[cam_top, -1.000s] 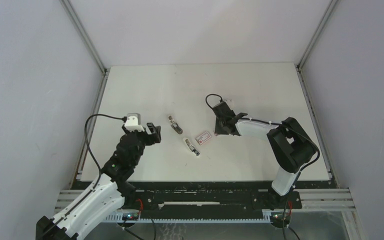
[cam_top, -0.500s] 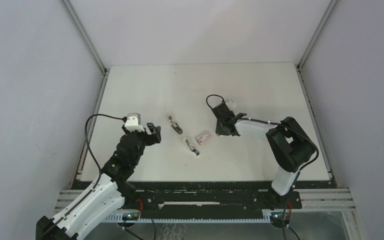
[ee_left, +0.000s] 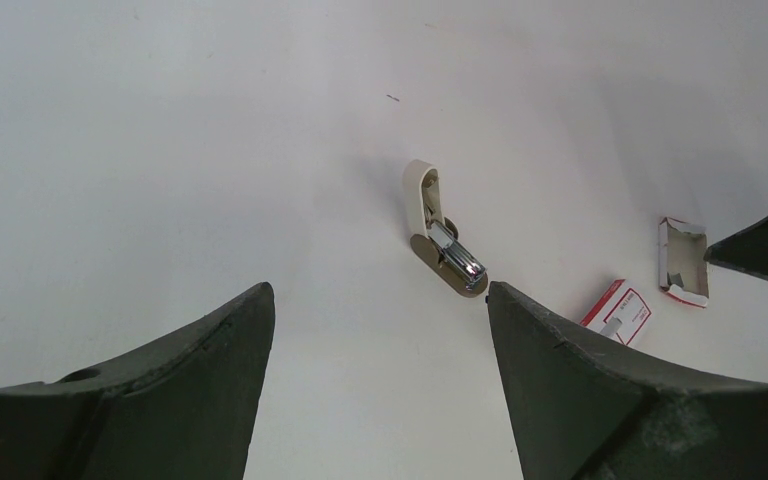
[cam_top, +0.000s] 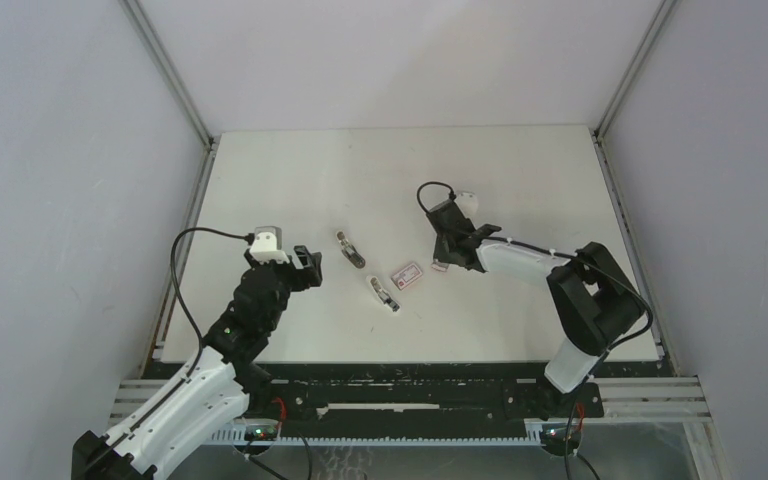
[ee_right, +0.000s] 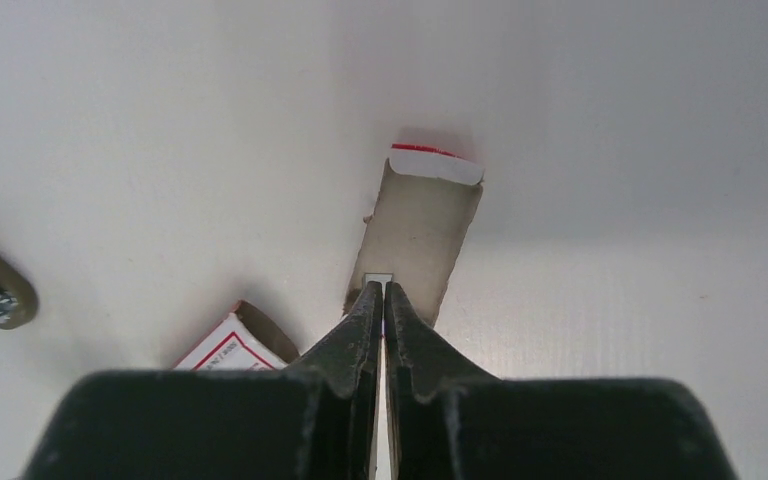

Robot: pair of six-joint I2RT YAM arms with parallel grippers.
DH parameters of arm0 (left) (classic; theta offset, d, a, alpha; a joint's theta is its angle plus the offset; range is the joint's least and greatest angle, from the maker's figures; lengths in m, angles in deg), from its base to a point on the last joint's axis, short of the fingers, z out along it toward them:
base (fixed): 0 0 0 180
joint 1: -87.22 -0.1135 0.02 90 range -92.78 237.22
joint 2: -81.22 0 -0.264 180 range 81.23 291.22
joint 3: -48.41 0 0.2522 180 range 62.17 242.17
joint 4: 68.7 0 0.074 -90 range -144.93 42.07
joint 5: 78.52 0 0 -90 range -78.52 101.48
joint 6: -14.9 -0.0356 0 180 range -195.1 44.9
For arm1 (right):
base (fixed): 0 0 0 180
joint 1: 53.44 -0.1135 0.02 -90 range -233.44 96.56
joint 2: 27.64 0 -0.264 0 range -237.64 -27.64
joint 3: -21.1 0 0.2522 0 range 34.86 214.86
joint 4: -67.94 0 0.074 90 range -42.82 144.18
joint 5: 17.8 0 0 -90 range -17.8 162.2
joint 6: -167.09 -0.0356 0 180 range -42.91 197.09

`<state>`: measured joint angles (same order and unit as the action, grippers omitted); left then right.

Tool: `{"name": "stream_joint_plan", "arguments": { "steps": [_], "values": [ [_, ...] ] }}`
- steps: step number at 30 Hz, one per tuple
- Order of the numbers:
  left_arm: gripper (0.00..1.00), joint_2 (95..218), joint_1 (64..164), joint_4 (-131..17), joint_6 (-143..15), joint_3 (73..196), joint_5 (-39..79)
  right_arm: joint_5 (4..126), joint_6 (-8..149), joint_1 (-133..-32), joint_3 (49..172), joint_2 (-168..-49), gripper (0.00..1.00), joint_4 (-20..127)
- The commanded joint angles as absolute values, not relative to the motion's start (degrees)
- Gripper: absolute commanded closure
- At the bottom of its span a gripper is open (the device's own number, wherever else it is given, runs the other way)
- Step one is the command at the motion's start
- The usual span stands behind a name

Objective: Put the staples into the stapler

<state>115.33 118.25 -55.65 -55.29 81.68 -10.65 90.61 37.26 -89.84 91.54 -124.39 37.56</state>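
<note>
Left gripper (cam_top: 308, 267) hovers over the white table (cam_top: 520, 180), jaws wide and empty. The pink-red staple box sleeve with white label (cam_top: 407, 273) lies flat, its long axis running near-left to far-right. Just to its right, the grey cardboard inner tray (ee_right: 422, 225) points lengthwise away from the right gripper (ee_right: 379, 292), whose closed jaws meet the tray's near end.

The right claw (ee_right: 383, 290) has closed the rest of the way, and its tips now meet at the near edge of the open grey tray (ee_right: 422, 230). The right arm's elbow (cam_top: 600, 300) has swung out toward the right side of the worktop (cam_top: 290, 170), and its wrist has shifted a little farther back.
</note>
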Motion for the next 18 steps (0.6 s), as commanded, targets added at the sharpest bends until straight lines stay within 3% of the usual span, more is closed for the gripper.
{"name": "stream_joint_plan", "arguments": {
  "steps": [1,8,13,18],
  "values": [
    [0.18,115.4,118.5,-57.1,-56.7,82.5,-11.0,94.2,40.2,-90.0,91.4,-119.5,1.0,38.1],
    [0.18,115.6,118.4,-57.1,-56.6,82.6,-10.8,92.3,48.8,-90.5,91.4,-119.1,1.0,37.3],
    [0.18,116.0,118.4,-57.1,-56.6,82.6,-10.7,89.4,49.5,-90.7,91.5,-121.9,0.86,37.7],
    [0.18,116.4,118.5,-57.1,-56.6,82.6,-10.8,88.9,49.3,-91.0,92.8,-125.3,0.84,38.2]
  ]
}}
